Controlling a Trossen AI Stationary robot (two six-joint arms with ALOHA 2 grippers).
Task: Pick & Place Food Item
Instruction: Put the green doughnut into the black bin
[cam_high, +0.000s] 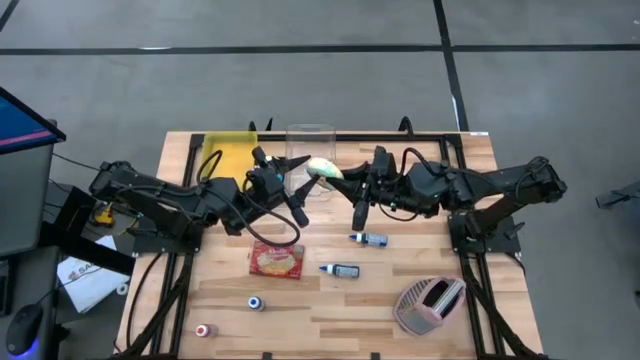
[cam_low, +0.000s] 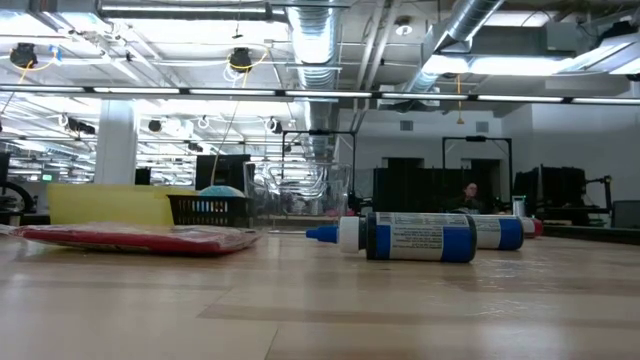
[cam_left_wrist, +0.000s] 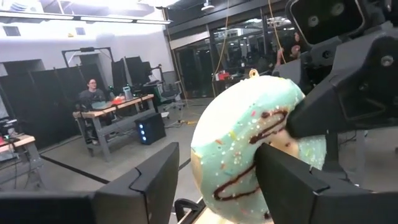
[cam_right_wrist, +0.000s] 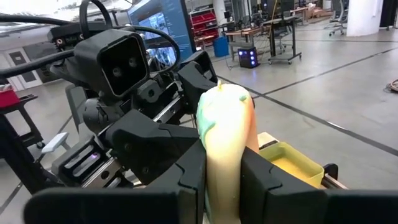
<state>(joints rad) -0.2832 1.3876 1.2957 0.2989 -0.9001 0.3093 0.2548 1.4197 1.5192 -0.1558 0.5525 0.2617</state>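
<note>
A donut (cam_left_wrist: 245, 149) with mint-green icing and a chocolate drizzle hangs in the air over the far middle of the table (cam_high: 330, 300). My right gripper (cam_right_wrist: 224, 171) is shut on the donut (cam_high: 325, 168) and reaches in from the table's right. My left gripper (cam_left_wrist: 217, 165) comes from the table's left and is open, one finger on each side of the donut. A gap shows beside one finger (cam_left_wrist: 146, 183). The other finger (cam_left_wrist: 292, 186) overlaps the donut, and I cannot tell whether it touches. My right gripper pinches the donut between its two fingers, one on the iced face and one on the plain underside (cam_right_wrist: 225, 149). The fingers lie level and come from the table's right. The donut stands on edge, lifted clear of the table.
Below the arms lie a red packet (cam_high: 277, 260), two blue-capped bottles (cam_high: 370, 239) (cam_high: 340, 270), a pink-and-grey appliance (cam_high: 430, 303) and two small round items (cam_high: 256, 302) (cam_high: 202, 330). At the far edge stand a clear container (cam_high: 310, 140) and a yellow bin (cam_high: 228, 155).
</note>
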